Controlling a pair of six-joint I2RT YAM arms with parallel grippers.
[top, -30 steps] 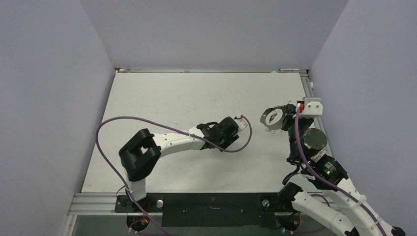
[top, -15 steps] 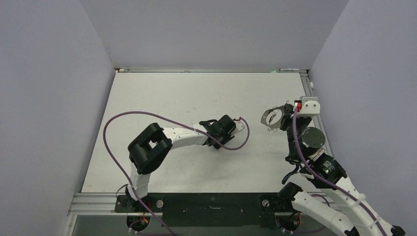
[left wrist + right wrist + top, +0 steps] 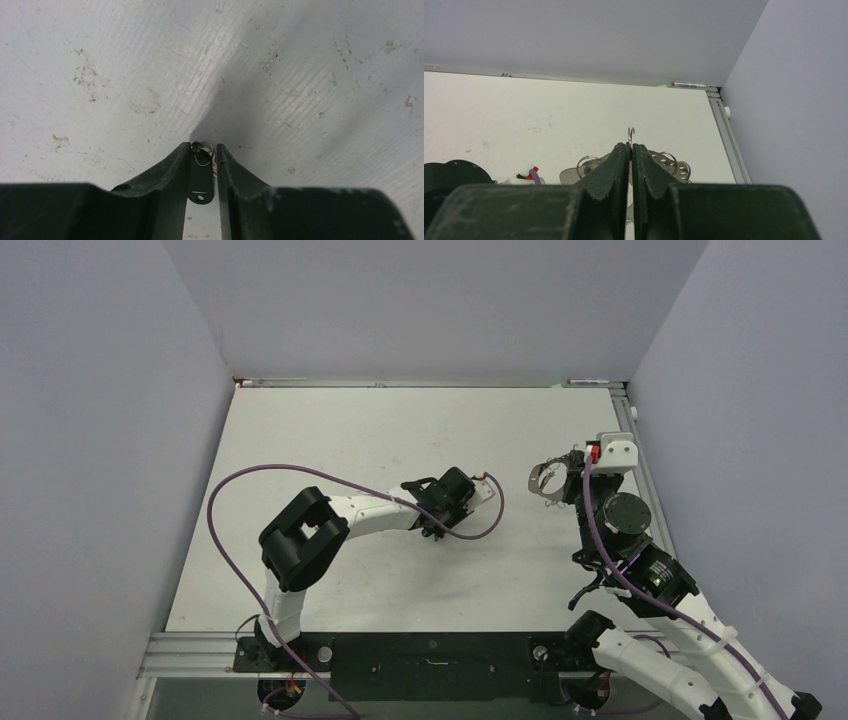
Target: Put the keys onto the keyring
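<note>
Left of the keyring (image 3: pixel 547 478), well apart from it: left end effector (image 3: pixel 203 146) low over the worktop (image 3: pixel 300 75), jaws narrow, one key (image 3: pixel 201 182) lying between the fingers. Its black head points toward the wrist, with a small silvery wire loop (image 3: pixel 203 150) at the fingertip end. I cannot tell whether the pads bear on the key or only flank it; a sliver of worktop shows on one side. I found no other keys in any view, unless the small silvery piece inside the keyring's opening is one.

The keyring itself: clamped edge-on in the right end effector (image 3: pixel 630 146), jaws closed on the rim, a hooked wire end poking past the fingertips, small loops showing on either side.

Step in hand, my reading: securing the key. To do it well I would close squarely on the black head, not the loop, leaving the loop free to thread. Then lift straight, check for twist, and carry it toward the keyring's hooked end. Risk: the tiny key pivots or skates away.

Writing: none legible. Red tab (image 3: pixel 592 453) beside the keyring, no text readable.
</note>
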